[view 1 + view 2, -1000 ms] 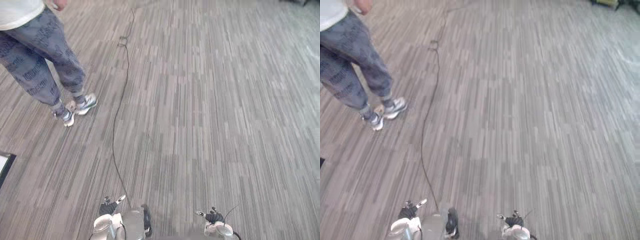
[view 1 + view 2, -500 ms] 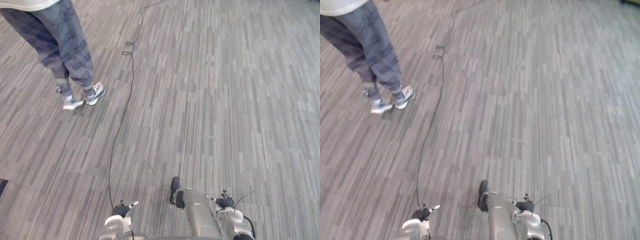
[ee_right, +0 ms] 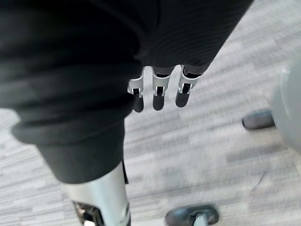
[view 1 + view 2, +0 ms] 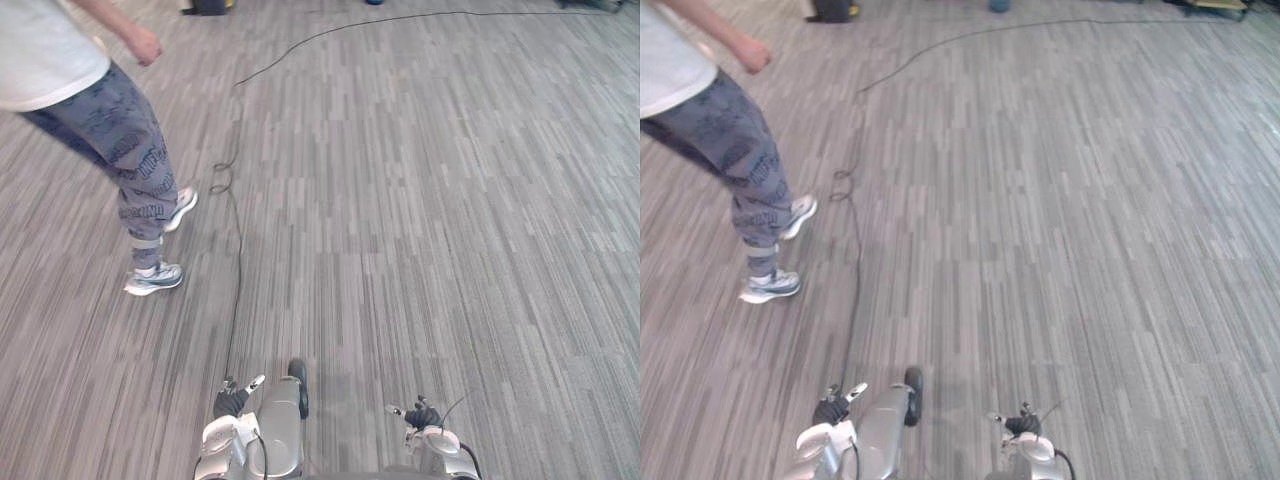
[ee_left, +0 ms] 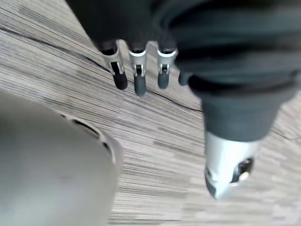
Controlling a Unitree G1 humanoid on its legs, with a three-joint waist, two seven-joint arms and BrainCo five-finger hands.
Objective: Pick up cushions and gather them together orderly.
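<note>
Both hands, the left hand [image 4: 232, 398] and the right hand [image 4: 420, 412], hang low with fingers loosely straight, holding nothing. The head camera has swung, baring more of the grey striped carpet floor [image 4: 450, 200], and the person in patterned grey trousers [image 4: 130, 165] has stepped on at the left. I judge the cushions are yet to be found.

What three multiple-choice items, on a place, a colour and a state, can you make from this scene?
1. Where is the person? A) to the robot's left B) to the robot's right C) on a chair
2. What colour is the person's top? A) red B) white C) black
3. How is the left hand? A) shut on a cushion B) shut on a cable C) open, empty
Answers: 1 A, seen at the eye views' left side; 2 B, it is plainly white; 3 C, its fingers hang straight, holding nothing.
</note>
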